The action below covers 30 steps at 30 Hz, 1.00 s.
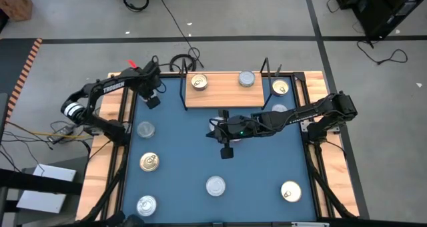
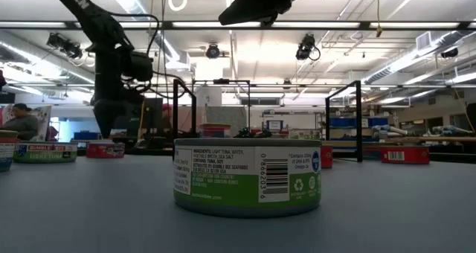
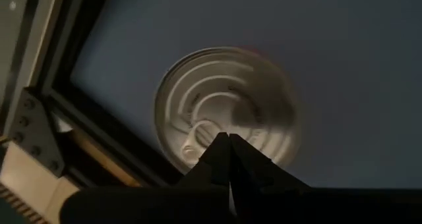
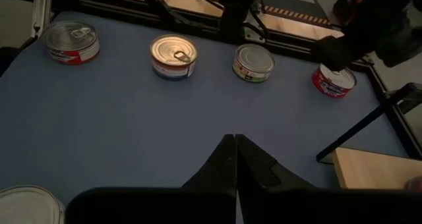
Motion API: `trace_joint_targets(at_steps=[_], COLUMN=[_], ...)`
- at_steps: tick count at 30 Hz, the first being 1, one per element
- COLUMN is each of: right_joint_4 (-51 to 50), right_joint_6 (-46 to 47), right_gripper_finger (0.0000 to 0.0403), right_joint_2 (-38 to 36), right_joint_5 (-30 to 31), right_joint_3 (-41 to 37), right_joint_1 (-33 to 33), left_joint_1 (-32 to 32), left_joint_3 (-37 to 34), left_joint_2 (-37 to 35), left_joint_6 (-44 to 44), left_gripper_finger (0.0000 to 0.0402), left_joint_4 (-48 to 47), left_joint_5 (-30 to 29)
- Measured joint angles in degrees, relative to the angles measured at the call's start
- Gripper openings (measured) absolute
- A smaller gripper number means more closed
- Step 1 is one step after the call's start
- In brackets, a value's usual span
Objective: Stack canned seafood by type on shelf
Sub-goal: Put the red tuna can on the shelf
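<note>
Closest to us in the low view stands a green-labelled tin, squat on the blue table, with the shelf's black wire uprights behind it and more tins along the far edge.

From above, we see the shelf at the table's far edge carrying a gold-lidded tin and a silver-lidded one; another gold tin sits just beside its right end. Loose tins lie along the left edge and the near edge. The right gripper hangs over the table's middle, the left gripper near the far left corner.

In the left wrist view, that gripper's fingers are pressed together, empty, above a silver-lidded tin by the table's rim.

In the right wrist view the fingers also meet, holding nothing.

We judge the tins rigid, fairly heavy and smooth-sided; gripping across the round wall seems safest. The uprights may crowd any approach to the shelf ends.
</note>
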Motion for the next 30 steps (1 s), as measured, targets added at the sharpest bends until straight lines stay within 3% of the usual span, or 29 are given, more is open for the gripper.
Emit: trace_joint_targets(at_steps=[13, 30], right_joint_4=[0.00, 0.00], right_joint_6=[0.00, -0.44], right_gripper_finger=[0.0005, 0.0005], right_joint_2=[-0.01, -0.01], right_joint_5=[0.00, 0.00], right_joint_3=[0.00, 0.02], right_joint_1=[0.00, 0.00], left_joint_1=[-0.52, -13.04], left_joint_3=[0.30, 0.15], left_joint_2=[5.47, 5.81], left_joint_6=[1.85, 1.11], left_gripper_finger=[0.0002, 0.0002], left_joint_4=[1.19, -5.88], left_joint_5=[1.30, 2.74])
